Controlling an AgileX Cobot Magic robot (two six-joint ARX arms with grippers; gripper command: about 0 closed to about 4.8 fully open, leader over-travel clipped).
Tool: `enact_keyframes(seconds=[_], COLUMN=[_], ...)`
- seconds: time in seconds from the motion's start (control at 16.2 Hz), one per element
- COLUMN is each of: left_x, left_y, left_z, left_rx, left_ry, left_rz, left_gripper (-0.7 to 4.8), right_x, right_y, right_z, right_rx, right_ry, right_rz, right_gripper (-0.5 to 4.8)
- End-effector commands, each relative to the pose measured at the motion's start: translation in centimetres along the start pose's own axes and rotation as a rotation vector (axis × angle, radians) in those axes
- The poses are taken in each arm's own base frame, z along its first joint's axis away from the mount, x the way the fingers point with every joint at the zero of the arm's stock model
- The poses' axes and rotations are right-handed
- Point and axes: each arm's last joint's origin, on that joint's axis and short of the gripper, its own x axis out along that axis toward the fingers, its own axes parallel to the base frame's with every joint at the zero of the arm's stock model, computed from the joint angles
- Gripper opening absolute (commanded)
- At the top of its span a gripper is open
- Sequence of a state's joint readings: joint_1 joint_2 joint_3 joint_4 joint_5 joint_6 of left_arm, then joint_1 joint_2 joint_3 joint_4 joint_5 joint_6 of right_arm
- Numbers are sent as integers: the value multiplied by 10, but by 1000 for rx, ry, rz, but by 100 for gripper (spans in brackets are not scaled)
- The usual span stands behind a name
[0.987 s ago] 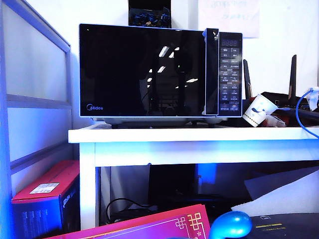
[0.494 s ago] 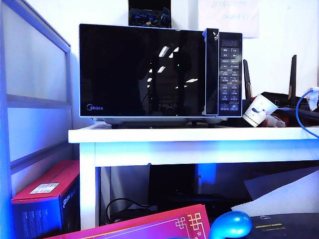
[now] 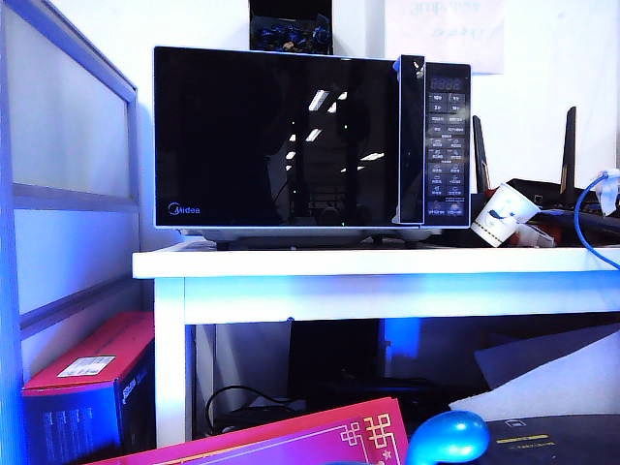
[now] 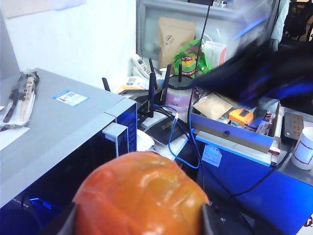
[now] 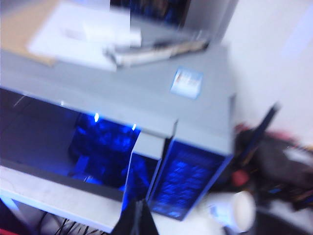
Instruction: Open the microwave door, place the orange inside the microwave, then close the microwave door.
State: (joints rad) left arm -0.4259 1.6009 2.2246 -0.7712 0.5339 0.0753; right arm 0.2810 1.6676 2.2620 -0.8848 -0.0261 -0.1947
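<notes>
- Nothing shifts in the exterior view: the microwave door [image 3: 276,140] stays closed.
- Left gripper [image 4: 139,223], above the microwave [image 4: 58,132], clamps the orange [image 4: 139,193]; a loose clamp drops it.
- Right gripper [image 5: 138,223], fingers pressed together and empty, hovers over the door handle; a misjudged approach would miss it.

The microwave [image 3: 312,143] stands on a table [image 3: 378,263], against the wall. Its door [image 3: 276,140] is closed and takes the left part of the front; the button panel [image 3: 448,145] is at the right. Right of the microwave a cup [image 3: 503,215] lies tilted, and a router [image 3: 542,189] stands behind it. Under the table, at the left, a box [image 3: 92,387] is on the floor. The left gripper [image 4: 139,220] holds the orange [image 4: 139,193] in front of the microwave, above it. The right gripper [image 5: 137,220], closed, is also above the front, near the panel.
</notes>
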Motion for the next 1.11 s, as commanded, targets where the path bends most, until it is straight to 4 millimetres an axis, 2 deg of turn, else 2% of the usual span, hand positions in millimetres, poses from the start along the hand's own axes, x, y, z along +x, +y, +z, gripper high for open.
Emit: enact_keyframes(seconds=[0.06,0.19,0.37,0.68,0.8,1.11], left_x=[-3,-3,-3,-2,-2,-2], left_y=[0,3,3,3,3,3], left_z=[5,6,7,7,7,7], left_rx=[25,30,37,61,60,60], left_ry=[-27,-35,-49,-49,-48,-48], left_rz=[61,151,158,159,159,159], left_gripper=[280,280,280,281,281,280], right_x=[43,68,93,116,126,136], right_y=[5,9,13,19,22,28], right_z=[-23,-44,-66,-98,-117,-152], right_rx=[65,72,91,85,122,132], right_ry=[-39,-56,-125,-238,-309,-398], right_rz=[27,33,32,27,18,-18], right_gripper=[-5,-5,-5,-5,-5,-5])
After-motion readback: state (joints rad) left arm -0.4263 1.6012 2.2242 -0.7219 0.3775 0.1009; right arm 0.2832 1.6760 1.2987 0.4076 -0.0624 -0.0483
